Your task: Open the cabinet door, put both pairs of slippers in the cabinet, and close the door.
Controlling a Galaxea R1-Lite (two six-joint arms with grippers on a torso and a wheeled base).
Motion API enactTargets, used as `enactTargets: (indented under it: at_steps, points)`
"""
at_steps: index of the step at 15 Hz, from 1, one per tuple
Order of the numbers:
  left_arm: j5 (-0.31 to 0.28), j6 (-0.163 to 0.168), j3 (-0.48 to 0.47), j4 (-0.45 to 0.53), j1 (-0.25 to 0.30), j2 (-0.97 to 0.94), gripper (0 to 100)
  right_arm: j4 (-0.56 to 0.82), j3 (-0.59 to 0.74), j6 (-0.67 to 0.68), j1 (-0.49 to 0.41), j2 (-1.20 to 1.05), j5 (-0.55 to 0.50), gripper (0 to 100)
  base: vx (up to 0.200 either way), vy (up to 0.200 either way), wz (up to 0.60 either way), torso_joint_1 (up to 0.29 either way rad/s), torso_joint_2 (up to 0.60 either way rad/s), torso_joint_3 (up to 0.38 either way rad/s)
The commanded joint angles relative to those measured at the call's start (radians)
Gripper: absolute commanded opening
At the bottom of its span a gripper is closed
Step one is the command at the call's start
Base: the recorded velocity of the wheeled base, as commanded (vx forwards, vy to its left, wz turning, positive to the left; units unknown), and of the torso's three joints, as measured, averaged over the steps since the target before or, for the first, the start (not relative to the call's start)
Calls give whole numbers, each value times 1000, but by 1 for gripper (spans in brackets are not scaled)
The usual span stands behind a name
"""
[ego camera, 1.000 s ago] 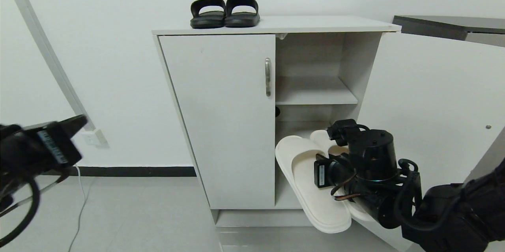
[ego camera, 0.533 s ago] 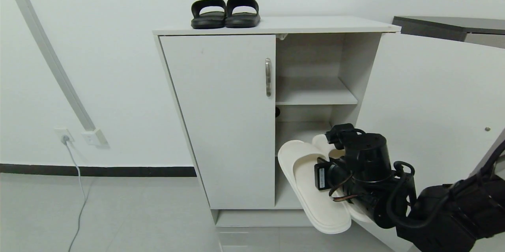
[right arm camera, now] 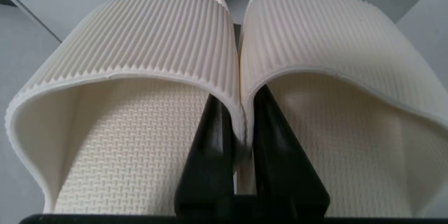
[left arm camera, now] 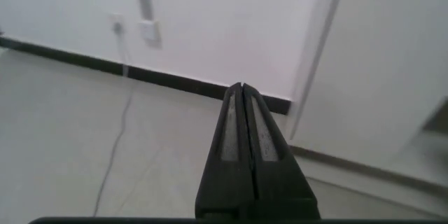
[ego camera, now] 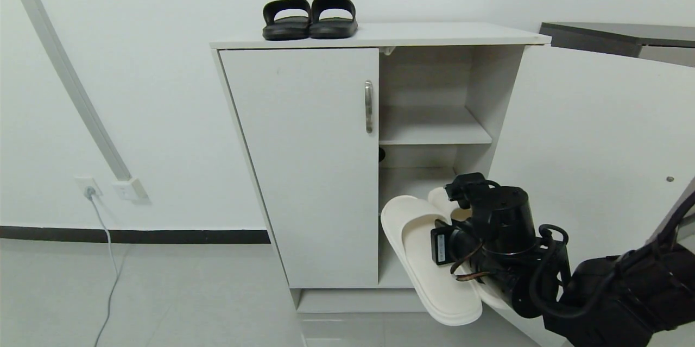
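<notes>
The white cabinet (ego camera: 304, 162) has its right door (ego camera: 592, 135) swung open and its left door shut. A pair of black slippers (ego camera: 309, 16) sits on the cabinet top. My right gripper (right arm camera: 238, 154) is shut on the white slippers (ego camera: 429, 260), pinching both inner edges together. It holds them tilted in front of the open lower compartment (ego camera: 412, 184). The ribbed white slippers (right arm camera: 140, 77) sit on either side of the fingers in the right wrist view. My left gripper (left arm camera: 241, 112) is shut with nothing in it, above the floor to the left of the cabinet.
An empty middle shelf (ego camera: 431, 127) crosses the open half of the cabinet. A wall socket with a cable (ego camera: 89, 192) is low on the left wall. A dark tabletop (ego camera: 619, 35) shows behind the open door. Grey floor (ego camera: 163, 298) lies in front.
My left arm has dropped out of the head view. The right gripper with the white slippers has stayed almost in place.
</notes>
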Motion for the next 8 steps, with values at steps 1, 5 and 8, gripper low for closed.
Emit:
enactTargets:
  at_steps: [1,5,8]
  points:
    - [-76,0,16,28,1,-75,0,0,0,0,2,-1,-1,0,0,0,0,0,0,0]
    - [-209,9,13,75,-1,-72,0,0,5,-1,5,-1,-1,0,0,0,0,0,0,0]
    - [-216,12,16,72,-1,-73,0,-2,6,2,2,2,-1,0,0,0,0,0,0,0]
